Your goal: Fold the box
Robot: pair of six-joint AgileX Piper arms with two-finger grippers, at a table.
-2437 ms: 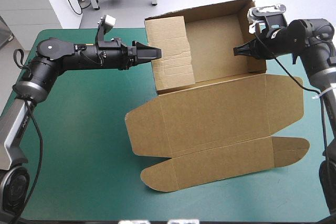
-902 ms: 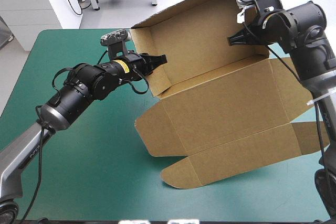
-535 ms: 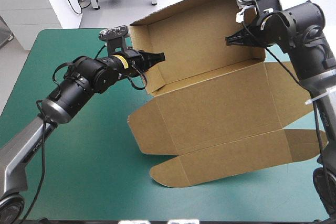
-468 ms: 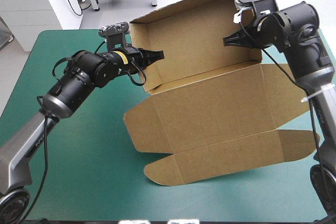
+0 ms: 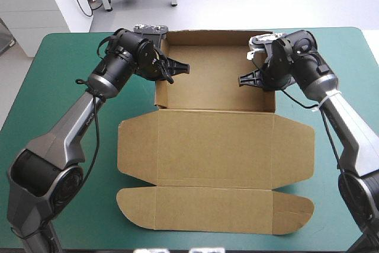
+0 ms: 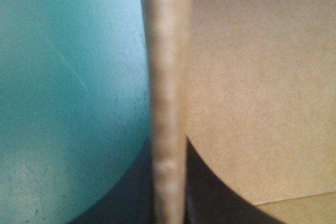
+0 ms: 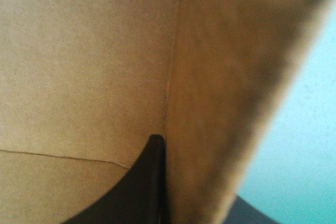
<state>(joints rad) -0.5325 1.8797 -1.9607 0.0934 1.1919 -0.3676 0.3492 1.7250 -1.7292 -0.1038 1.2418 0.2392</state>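
Note:
The brown box (image 5: 213,81) is held above the teal-green cover as an open tray at the far middle, walls raised. Its lid (image 5: 213,146) extends flat toward the near edge, ending in a long front flap (image 5: 213,210). My left gripper (image 5: 180,68) is shut on the tray's left wall, and that wall's edge (image 6: 167,77) runs between its black fingers (image 6: 210,187). My right gripper (image 5: 241,80) is shut on the right wall (image 7: 220,77), with one black finger (image 7: 152,182) inside the tray against the corner crease.
Bare teal-green cover (image 5: 59,122) lies left of the box, and a narrower strip (image 5: 349,57) lies to its right. The lid's front flap reaches close to the table's near edge.
Earlier the box hung tilted with its back wall raised. Both arms have brought it down, and it now hangs flat and square above the table. The left fingers have come together on the wall.

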